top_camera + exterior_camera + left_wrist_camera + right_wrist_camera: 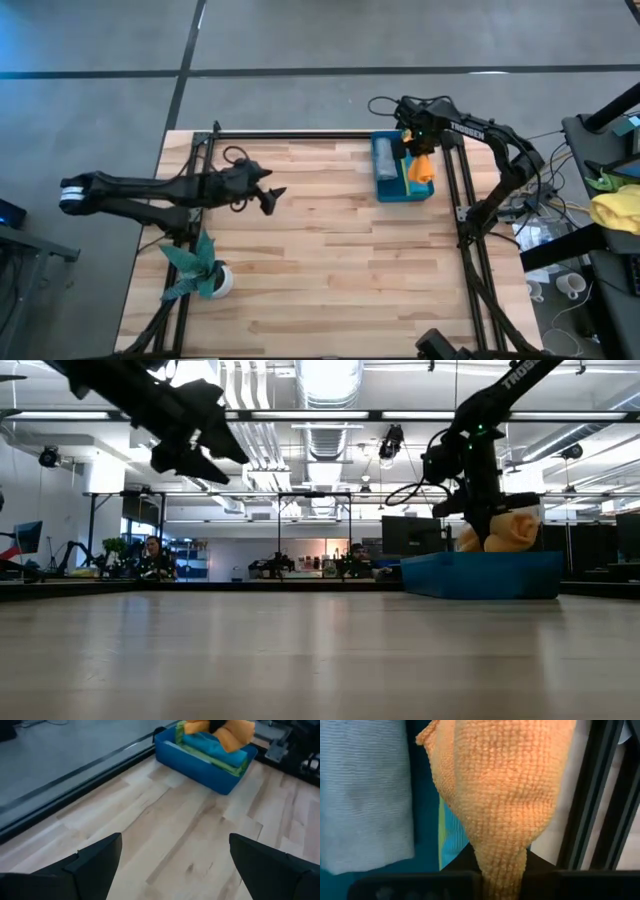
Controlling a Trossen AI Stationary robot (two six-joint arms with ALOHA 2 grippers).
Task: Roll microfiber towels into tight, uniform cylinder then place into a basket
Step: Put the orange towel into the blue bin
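The right hand (419, 150) hangs over the shallow rectangular teal-blue plastic basket (384, 189), pinching a bunched orange microfiber towel (423, 168) that droops toward the basket's side nearest the surface's metal frame rail (449, 180). Inside the basket lie a grey rolled towel (365, 795) and, beneath the orange one, turquoise (212, 745) and lime green (227, 766) towels. The orange towel looks loosely gathered rather than a tight cylinder, so on release it may well unfurl. Because it hangs close to the basket's wall, part of it could drape over the rim or slip out toward the rail. The left hand (271, 199) waits well away from the basket, over the bare wooden surface (330, 270), its fingers spread apart and holding nothing. A dark green leafy plant in a white pot (205, 270) stands far from the basket.
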